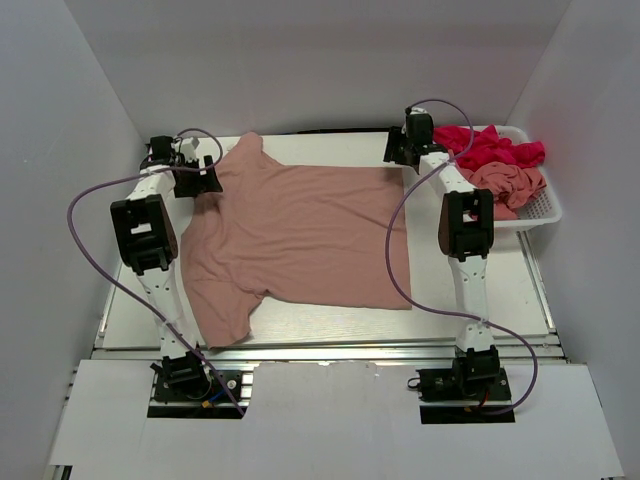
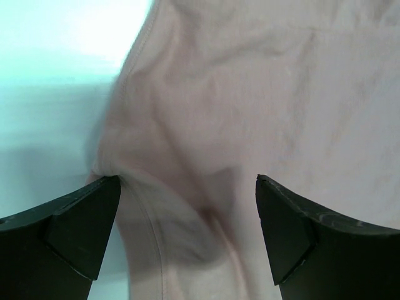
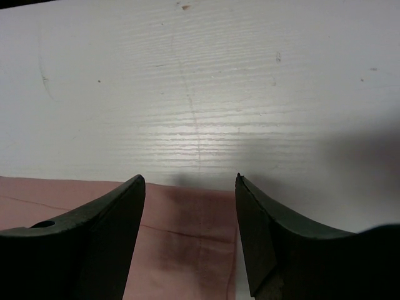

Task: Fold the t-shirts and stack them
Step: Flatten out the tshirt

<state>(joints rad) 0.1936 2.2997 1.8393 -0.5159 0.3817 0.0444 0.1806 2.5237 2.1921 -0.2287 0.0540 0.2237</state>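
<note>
A salmon-pink t-shirt (image 1: 300,235) lies spread flat on the table, its hem to the right and its sleeves to the left. My left gripper (image 1: 203,180) is open over the far left shoulder area (image 2: 187,181), jaws wide on either side of a fabric fold. My right gripper (image 1: 403,152) is open over the shirt's far right hem corner (image 3: 194,231), jaws straddling it. A magenta-red t-shirt (image 1: 490,148) and another salmon-pink one (image 1: 512,185) lie crumpled in the basket.
A white mesh basket (image 1: 545,208) stands at the table's far right edge. White walls enclose the table on three sides. Purple cables loop from both arms. Bare white tabletop (image 3: 200,94) shows beyond the hem.
</note>
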